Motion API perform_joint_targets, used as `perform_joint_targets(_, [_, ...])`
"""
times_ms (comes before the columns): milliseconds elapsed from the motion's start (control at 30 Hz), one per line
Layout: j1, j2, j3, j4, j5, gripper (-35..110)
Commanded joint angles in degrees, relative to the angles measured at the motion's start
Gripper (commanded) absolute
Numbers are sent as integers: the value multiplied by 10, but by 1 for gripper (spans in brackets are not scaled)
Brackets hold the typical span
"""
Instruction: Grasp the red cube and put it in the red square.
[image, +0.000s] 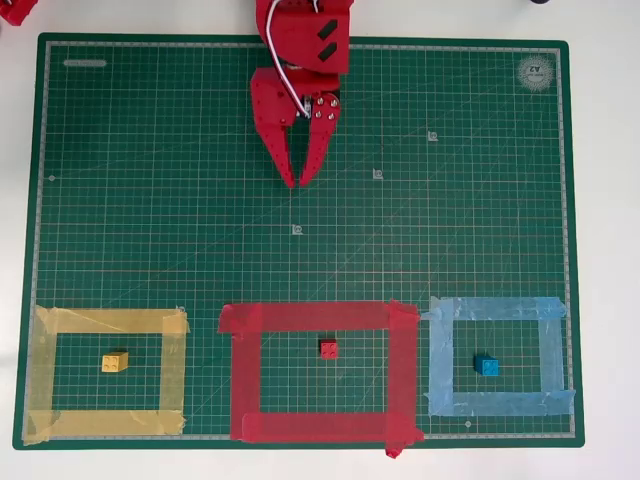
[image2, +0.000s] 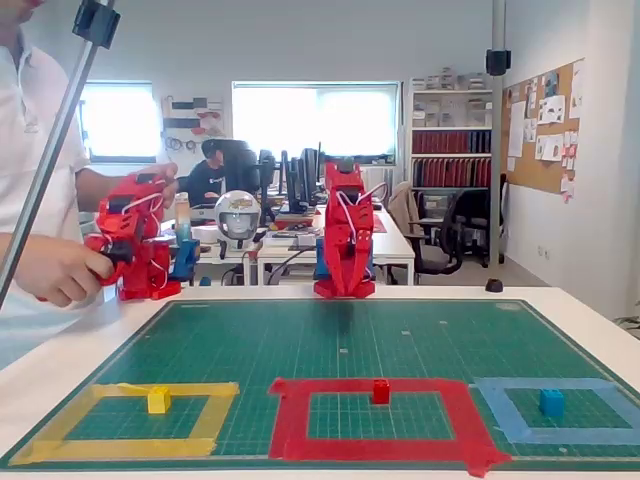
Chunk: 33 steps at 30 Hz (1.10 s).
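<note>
The small red cube (image: 329, 349) (image2: 381, 391) rests on the green mat inside the red square (image: 240, 370) (image2: 290, 415), near its middle. My red gripper (image: 297, 183) (image2: 345, 290) hovers at the far end of the mat, well away from the cube, fingertips together and holding nothing. It points toward the tape frames in the overhead view.
A yellow cube (image: 115, 362) (image2: 158, 400) lies inside the yellow tape frame (image: 40, 375) left of the red square. A blue cube (image: 487, 366) (image2: 551, 403) lies inside the light-blue frame (image: 550, 355) on the right. The green cutting mat (image: 150, 200) covers the table.
</note>
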Motion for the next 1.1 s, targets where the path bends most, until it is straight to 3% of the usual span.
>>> perform_joint_targets(0, [6, 148, 123, 0, -13, 1])
perform_joint_targets(233, [29, 265, 235, 15, -17, 1])
perform_joint_targets(533, [47, 421, 235, 316, -18, 1])
perform_joint_targets(767, [48, 511, 236, 454, -18, 1])
perform_joint_targets(1067, [49, 520, 236, 470, -13, 2])
